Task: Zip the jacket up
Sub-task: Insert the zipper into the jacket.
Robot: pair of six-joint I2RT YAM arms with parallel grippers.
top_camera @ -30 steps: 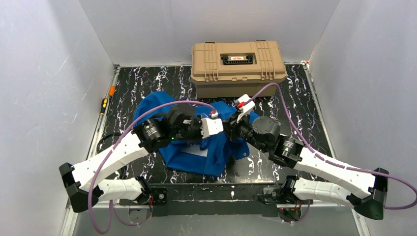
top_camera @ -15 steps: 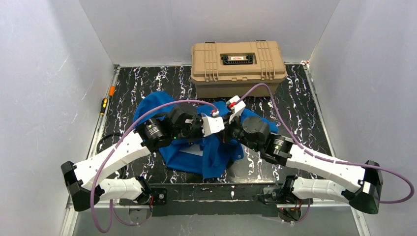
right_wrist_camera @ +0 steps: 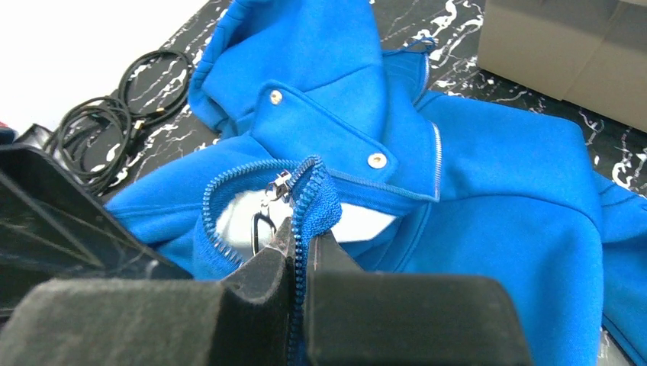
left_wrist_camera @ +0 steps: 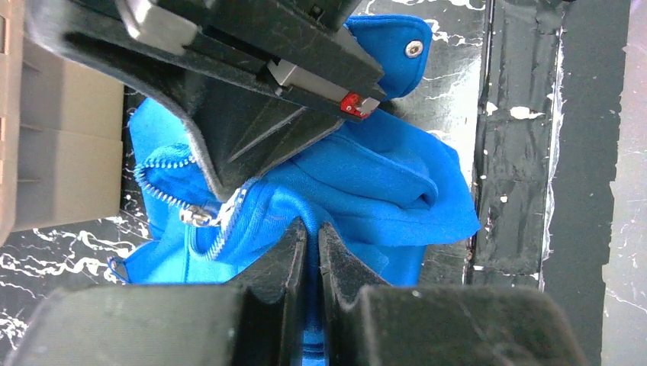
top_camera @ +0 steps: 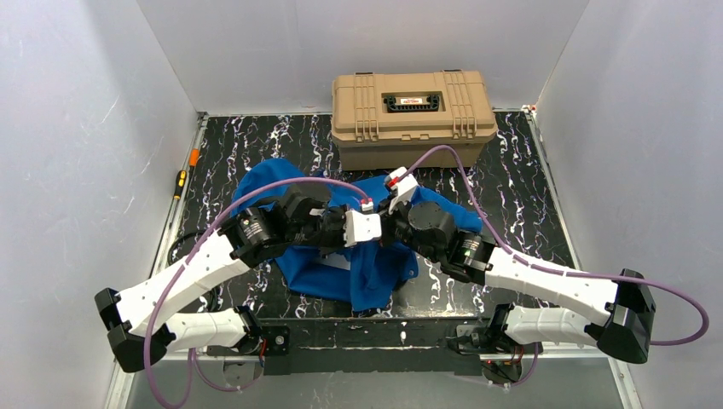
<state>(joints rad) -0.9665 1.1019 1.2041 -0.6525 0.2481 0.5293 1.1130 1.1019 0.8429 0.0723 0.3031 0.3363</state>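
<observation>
Now, nearest the bases, both arms reach in over the counter (top_camera: 256, 141). The right one has swung left over the last second, so the two wrists almost touch. Beneath them the jacket (top_camera: 367, 277) lies crumpled mid-counter, its cloth drawn in toward the middle. The left hand (left_wrist_camera: 311, 229) is pinched tight on a blue fold. The right hand (right_wrist_camera: 301, 245) is clamped on the zipper edge just below the slider (right_wrist_camera: 276, 185). Teeth around the slider stand apart, so zipping has barely begun, I judge. Farthest back sits the tan case (top_camera: 413, 115).
</observation>
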